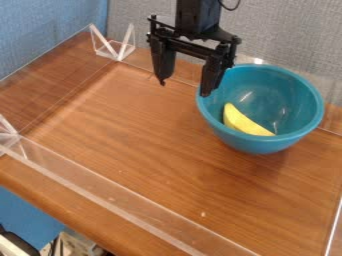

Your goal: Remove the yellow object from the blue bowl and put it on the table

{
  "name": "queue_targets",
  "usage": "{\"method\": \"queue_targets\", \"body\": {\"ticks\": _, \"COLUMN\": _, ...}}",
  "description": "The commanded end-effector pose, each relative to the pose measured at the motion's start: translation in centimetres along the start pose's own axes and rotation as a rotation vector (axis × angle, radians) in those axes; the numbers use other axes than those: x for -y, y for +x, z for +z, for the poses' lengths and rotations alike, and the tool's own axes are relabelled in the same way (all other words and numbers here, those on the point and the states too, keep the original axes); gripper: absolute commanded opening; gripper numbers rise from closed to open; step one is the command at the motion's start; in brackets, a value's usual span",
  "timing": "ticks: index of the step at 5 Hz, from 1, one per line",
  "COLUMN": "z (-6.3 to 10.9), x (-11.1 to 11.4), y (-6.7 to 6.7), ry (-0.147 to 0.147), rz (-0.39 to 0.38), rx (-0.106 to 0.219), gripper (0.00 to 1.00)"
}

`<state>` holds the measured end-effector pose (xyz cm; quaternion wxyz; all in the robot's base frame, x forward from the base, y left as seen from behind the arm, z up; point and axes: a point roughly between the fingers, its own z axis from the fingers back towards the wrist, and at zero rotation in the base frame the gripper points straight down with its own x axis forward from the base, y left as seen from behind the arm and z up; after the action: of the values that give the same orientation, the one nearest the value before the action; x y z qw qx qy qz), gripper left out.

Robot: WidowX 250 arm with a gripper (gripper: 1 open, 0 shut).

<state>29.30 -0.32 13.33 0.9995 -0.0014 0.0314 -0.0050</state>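
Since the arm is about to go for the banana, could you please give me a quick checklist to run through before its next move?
1. Gripper open: ok, fingers spread apart and holding nothing.
2. Banana in the bowl: ok, lying on the bowl's floor, in plain sight.
3. Gripper above the banana: not ok, it hangs left of and behind the bowl.
4. Gripper pointing down: ok.
5. Bare table for the drop: ok, open wood left of the bowl.
6. Bowl steady under a pull: cannot tell.
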Motion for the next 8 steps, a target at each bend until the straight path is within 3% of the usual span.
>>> {"method": "queue_targets", "body": {"ticks": 1, "z": -0.6, "x": 1.5, "y": 1.3, "ry": -0.006, "rz": 0.112, "rx": 0.008, "gripper": 1.00}}
{"method": "queue_targets", "body": {"ticks": 2, "z": -1.5, "x": 3.7, "y": 2.7, "ry": -0.006, "rz": 0.127, "rx": 0.017, "gripper": 1.00}}
{"method": "queue_targets", "body": {"ticks": 3, "z": -2.2, "x": 5.8, "y": 4.1, "ry": 0.009, "rz": 0.073, "rx": 0.027, "gripper": 1.00}}
{"method": "queue_targets", "body": {"ticks": 4, "z": -2.8, "x": 6.8, "y": 5.8, "ry": 0.010, "rz": 0.185, "rx": 0.049, "gripper": 1.00}}
{"method": "queue_targets", "body": {"ticks": 5, "z": -3.5, "x": 6.5, "y": 7.6, "ry": 0.019, "rz": 0.263, "rx": 0.046, "gripper": 1.00}}
{"method": "queue_targets", "body": {"ticks": 7, "z": -5.7, "x": 5.0, "y": 8.4, "ry": 0.044, "rz": 0.217, "rx": 0.061, "gripper": 1.00}}
{"method": "queue_targets", "body": {"ticks": 8, "z": -5.8, "x": 5.0, "y": 8.6, "ry": 0.054, "rz": 0.181, "rx": 0.069, "gripper": 1.00}}
